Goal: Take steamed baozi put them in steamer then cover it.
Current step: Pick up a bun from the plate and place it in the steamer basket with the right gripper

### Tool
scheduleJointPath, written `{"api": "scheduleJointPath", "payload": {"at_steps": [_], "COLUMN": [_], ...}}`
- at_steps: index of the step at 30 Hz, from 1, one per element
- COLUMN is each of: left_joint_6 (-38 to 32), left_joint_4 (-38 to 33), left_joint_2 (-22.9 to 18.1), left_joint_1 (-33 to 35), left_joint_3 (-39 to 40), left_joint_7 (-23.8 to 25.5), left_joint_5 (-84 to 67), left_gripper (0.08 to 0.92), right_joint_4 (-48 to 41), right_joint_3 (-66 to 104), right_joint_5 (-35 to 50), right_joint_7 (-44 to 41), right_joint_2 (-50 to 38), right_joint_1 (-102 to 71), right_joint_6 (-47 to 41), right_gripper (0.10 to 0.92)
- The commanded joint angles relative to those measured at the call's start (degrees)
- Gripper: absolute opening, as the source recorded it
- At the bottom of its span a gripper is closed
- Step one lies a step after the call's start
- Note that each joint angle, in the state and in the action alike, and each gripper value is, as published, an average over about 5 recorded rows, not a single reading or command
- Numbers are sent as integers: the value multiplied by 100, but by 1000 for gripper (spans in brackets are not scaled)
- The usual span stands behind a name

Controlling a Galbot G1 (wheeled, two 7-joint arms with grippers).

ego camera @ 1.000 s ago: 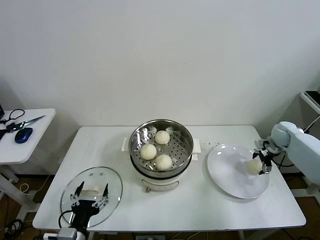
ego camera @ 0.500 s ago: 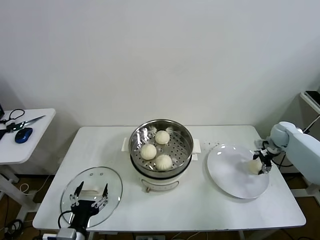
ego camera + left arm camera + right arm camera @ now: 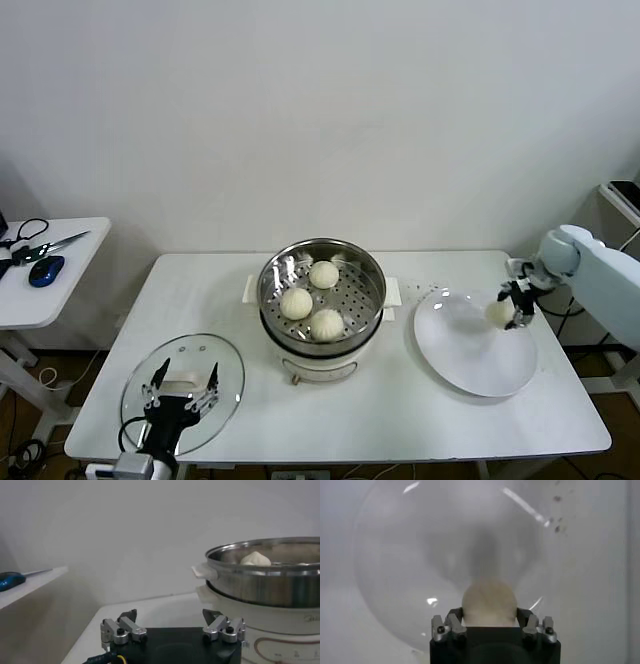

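Observation:
Three steamed baozi (image 3: 296, 303) lie on the perforated floor of the steel steamer (image 3: 375, 275) at the table's middle. Another cream baozi (image 3: 499, 312) hangs just above the white plate (image 3: 470, 350) on the right, with my right gripper (image 3: 510, 308) shut on it. In the right wrist view that baozi (image 3: 488, 602) fills the gap between the fingers, over the plate (image 3: 395, 570). The glass cover (image 3: 225, 365) rests flat at the front left. My left gripper (image 3: 184, 378) hovers open over its white handle. The left wrist view shows this gripper (image 3: 170, 616) empty, facing the steamer (image 3: 265, 580).
A small side table (image 3: 70, 290) stands to the left with a blue mouse (image 3: 47, 270) and scissors on it. Dark specks (image 3: 430, 291) dot the tabletop between the steamer and the plate. The white pot base has side handles (image 3: 393, 292).
My right gripper has closed on the baozi and lifted it off the plate, moving slightly back and up. The left arm has not moved.

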Motion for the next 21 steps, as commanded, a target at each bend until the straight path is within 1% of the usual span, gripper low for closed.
{"api": "scheduleJointPath", "payload": {"at_steps": [1, 5, 12, 16, 21], "left_joint_6": [-6, -31, -20, -29, -6], "left_joint_4": [-54, -54, -51, -31, -23], "left_joint_2": [40, 91, 204, 231, 208], "left_joint_1": [62, 78, -7, -26, -83], "left_joint_3": [85, 120, 202, 288, 388], "left_joint_7": [4, 10, 12, 20, 18], "left_joint_5": [-133, -182, -218, -197, -137], "left_gripper": [823, 823, 823, 823, 823], "right_joint_4": [770, 1131, 1606, 1795, 1853], "right_joint_3": [-2394, -3041, -3969, -4130, -4135], "right_joint_5": [2510, 3303, 4387, 4708, 4906], "right_joint_7": [62, 167, 340, 538, 745], "right_joint_2": [347, 641, 1294, 1665, 2144], "right_joint_1": [2638, 3388, 4192, 4199, 3957], "right_joint_6": [-845, -1085, -1326, -1445, -1556], "right_gripper": [696, 693, 695, 695, 696]}}
